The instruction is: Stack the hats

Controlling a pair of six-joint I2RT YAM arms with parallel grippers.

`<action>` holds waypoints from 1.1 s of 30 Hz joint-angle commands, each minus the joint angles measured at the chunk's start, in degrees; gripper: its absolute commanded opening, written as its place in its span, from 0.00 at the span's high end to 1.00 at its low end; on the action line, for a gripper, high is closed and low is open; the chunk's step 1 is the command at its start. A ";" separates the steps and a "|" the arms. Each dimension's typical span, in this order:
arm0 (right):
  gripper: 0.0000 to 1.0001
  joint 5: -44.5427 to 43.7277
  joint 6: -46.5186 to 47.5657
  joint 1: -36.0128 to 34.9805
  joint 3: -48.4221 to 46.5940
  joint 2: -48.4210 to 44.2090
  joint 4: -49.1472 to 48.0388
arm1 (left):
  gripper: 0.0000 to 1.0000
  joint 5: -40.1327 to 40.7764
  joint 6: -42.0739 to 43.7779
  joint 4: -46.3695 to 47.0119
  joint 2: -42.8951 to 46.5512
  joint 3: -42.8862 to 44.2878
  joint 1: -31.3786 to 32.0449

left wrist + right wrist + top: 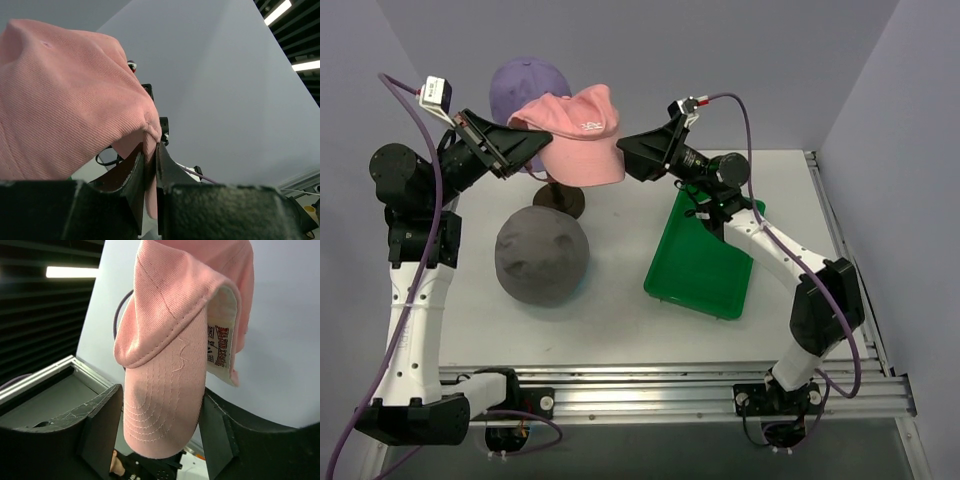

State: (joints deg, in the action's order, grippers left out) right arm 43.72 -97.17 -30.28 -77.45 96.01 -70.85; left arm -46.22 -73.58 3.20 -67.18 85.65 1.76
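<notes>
Hats: 3 in view. The pink cap (pixel 575 135) is held in the air near the far edge of the bench (pixel 620 320), overlapping the lilac cap (pixel 520 85) perched toward the far-left corner. The grey hat (pixel 541 255) lies left of the bench's middle.
Left gripper (pixel 150 167): fingers pressed together, pinching a fold of pink fabric at the crown's edge.
Right gripper (pixel 162 432): fingers opening around the brim's 2 side edges.
Handling: light, soft cloth; the crown sags and creases, and only the brim looks stiff.
Hold: only the left gripper's pinch at the crown's edge keeps the cap up.
Risk: the thin pinch may slip.
</notes>
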 commanded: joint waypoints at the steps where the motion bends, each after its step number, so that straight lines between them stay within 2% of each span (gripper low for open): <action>1: 0.44 3.11 8.72 1.80 0.36 -8.18 -6.08 | 0.98 -3.26 -3.41 4.88 2.40 -0.74 -1.41; 3: 0.44 3.47 15.65 2.24 2.12 -11.00 5.94 | 0.98 -3.70 -3.50 4.36 2.75 0.66 -1.50; 4: 0.43 3.21 24.48 2.59 2.39 -13.80 11.03 | 0.98 -3.79 -3.50 4.10 2.84 1.18 -1.41; 5: 0.43 2.08 29.35 2.60 1.87 -15.22 22.83 | 0.98 -3.88 -3.67 3.48 2.84 1.80 -1.49; 6: 0.43 0.94 34.62 2.60 1.17 -16.45 29.30 | 0.98 -4.14 -4.02 3.39 2.75 2.50 -1.50; 7: 0.43 -0.82 45.72 2.60 0.29 -18.90 35.28 | 0.98 -4.14 -4.64 3.65 2.75 2.51 -1.50; 8: 0.43 -2.75 50.80 2.25 -0.50 -20.23 45.26 | 0.98 -4.06 -6.12 4.26 2.75 2.33 -1.50; 11: 0.43 -13.54 69.35 -0.37 -2.87 -25.59 60.76 | 0.98 -2.74 -5.53 0.87 3.28 3.03 -1.41; 12: 0.42 -21.41 72.96 -1.70 -3.75 -26.74 63.44 | 0.98 -2.22 -4.56 -0.81 3.45 3.73 -1.41; 14: 0.39 -28.22 81.64 -4.86 -4.55 -29.73 67.75 | 0.97 -0.46 -2.98 -5.20 3.72 5.93 -1.50; 15: 0.38 -33.30 83.78 -8.18 -4.90 -30.26 68.56 | 0.97 0.16 -3.15 -5.57 3.89 6.11 -1.50; 20: 0.36 -42.92 92.40 -17.69 -8.24 -30.62 70.50 | 0.98 5.52 -4.28 -6.28 5.83 4.45 -1.41; 21: 0.35 -45.37 95.99 -22.23 -8.50 -30.35 70.41 | 0.98 6.74 -4.46 -6.19 5.92 4.18 -1.41; 24: 0.35 -56.35 104.86 -29.98 -10.08 -27.90 69.97 | 0.98 8.94 -4.73 -6.28 6.71 3.21 -1.50; 25: 0.34 -58.73 106.81 -34.97 -10.70 -25.98 69.97 | 0.98 9.56 -4.64 -6.54 6.97 2.95 -1.50; 28: 0.34 -67.52 112.52 -42.81 -12.72 -22.72 67.78 | 0.98 11.50 -4.73 -7.33 7.85 1.72 -1.41; 33: 0.32 -77.80 120.71 -48.38 -14.91 -18.50 61.80 | 0.97 12.82 -3.94 -9.09 9.17 0.58 -1.41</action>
State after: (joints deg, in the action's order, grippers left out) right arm -21.82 14.55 -77.14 -88.38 76.58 -2.83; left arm -36.45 -77.52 -5.26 -59.48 86.61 0.64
